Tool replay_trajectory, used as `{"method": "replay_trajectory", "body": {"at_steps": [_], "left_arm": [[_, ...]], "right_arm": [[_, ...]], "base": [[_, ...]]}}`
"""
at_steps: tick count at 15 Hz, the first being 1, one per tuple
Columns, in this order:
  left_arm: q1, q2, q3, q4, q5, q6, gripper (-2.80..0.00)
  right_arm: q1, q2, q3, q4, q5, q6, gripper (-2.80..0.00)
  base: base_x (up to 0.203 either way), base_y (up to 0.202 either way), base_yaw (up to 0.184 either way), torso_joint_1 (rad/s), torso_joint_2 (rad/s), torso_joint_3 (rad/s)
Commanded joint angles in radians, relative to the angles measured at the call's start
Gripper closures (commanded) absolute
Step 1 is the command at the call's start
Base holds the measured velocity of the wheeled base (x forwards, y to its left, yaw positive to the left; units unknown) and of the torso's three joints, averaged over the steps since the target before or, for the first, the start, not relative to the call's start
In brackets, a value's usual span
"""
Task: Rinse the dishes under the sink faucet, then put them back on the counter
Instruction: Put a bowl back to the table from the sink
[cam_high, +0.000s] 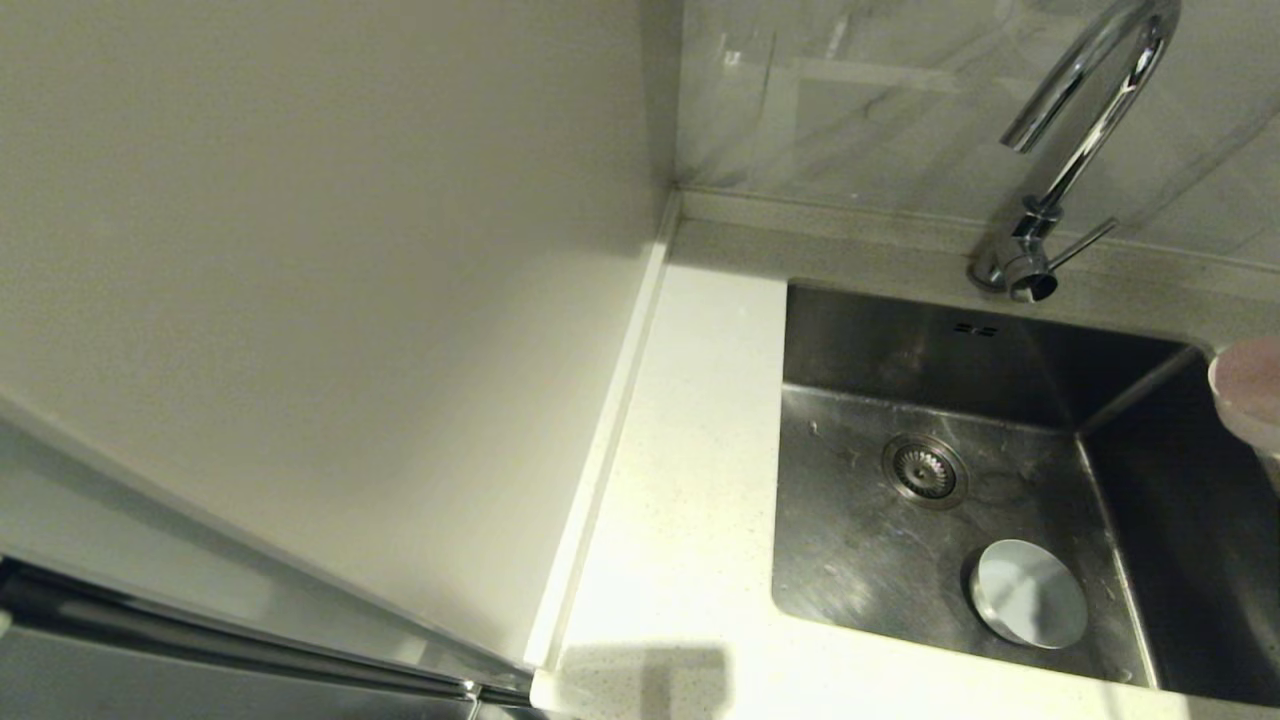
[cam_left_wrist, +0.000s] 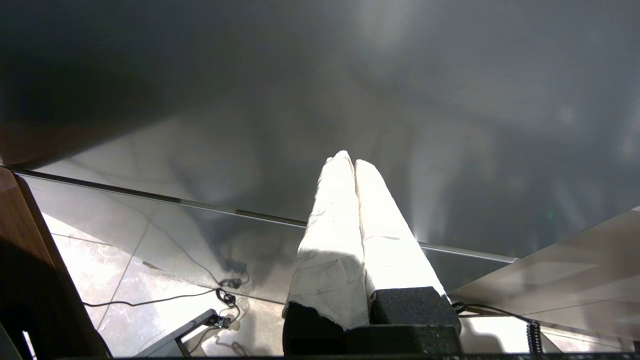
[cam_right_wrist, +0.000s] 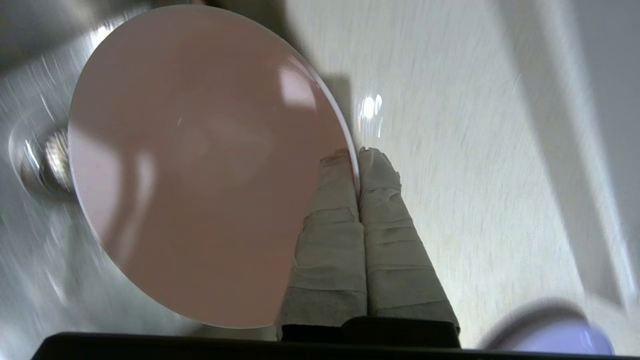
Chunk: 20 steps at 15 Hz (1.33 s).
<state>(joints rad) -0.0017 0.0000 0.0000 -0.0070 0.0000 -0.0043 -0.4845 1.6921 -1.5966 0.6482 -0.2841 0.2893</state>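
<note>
My right gripper (cam_right_wrist: 356, 152) is shut on the rim of the pale pink bowl (cam_right_wrist: 200, 160), one finger inside and one outside. In the head view that pink bowl (cam_high: 1250, 390) hangs at the right edge, over the sink's right side. The blue-white bowl (cam_high: 1030, 592) sits upright on the floor of the steel sink (cam_high: 850, 520), near the strainer drain (cam_high: 925, 470). The chrome faucet (cam_high: 1075, 120) arches over the back of the basin. A sliver of the lilac plate (cam_right_wrist: 560, 342) lies on the speckled counter (cam_right_wrist: 450, 150). My left gripper (cam_left_wrist: 349, 159) is shut and holds nothing, away from the sink.
A strip of white counter (cam_high: 690, 480) runs left of the sink, bounded by a cream wall panel (cam_high: 300, 300). The faucet's thin lever (cam_high: 1085, 243) sticks out to the right. Below the left gripper lie a glossy dark panel and floor cables (cam_left_wrist: 225, 295).
</note>
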Motion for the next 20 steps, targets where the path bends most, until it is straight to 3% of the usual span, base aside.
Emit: {"method": "replay_trajectory", "body": {"at_steps": [1,6,8,14,15,20], "left_arm": [[0.0,0.0,0.003,-0.001,0.0,0.0,0.0],[0.0,0.0,0.003,-0.001,0.0,0.0,0.0],[0.0,0.0,0.003,0.0,0.0,0.0,0.0],[0.0,0.0,0.003,0.001,0.0,0.0,0.0],[0.0,0.0,0.003,0.001,0.0,0.0,0.0],[0.0,0.0,0.002,0.001,0.0,0.0,0.0]], "right_arm": [[-0.004,0.073,-0.08,-0.024,-0.086,0.058,0.0],[-0.078,0.163,-0.063,-0.029,-0.249,0.171,0.0],[-0.11,0.206,-0.067,-0.031,-0.26,0.219,0.0],[-0.135,0.297,-0.105,-0.052,-0.26,0.243,0.0],[-0.135,0.306,-0.115,-0.052,-0.26,0.243,-2.8],[-0.137,0.324,-0.144,-0.052,-0.262,0.234,-2.8]], "base": [[0.0,0.0,0.0,0.0,0.0,0.0],[0.0,0.0,0.0,0.0,0.0,0.0],[0.0,0.0,0.0,0.0,0.0,0.0],[0.0,0.0,0.0,0.0,0.0,0.0],[0.0,0.0,0.0,0.0,0.0,0.0],[0.0,0.0,0.0,0.0,0.0,0.0]]}}
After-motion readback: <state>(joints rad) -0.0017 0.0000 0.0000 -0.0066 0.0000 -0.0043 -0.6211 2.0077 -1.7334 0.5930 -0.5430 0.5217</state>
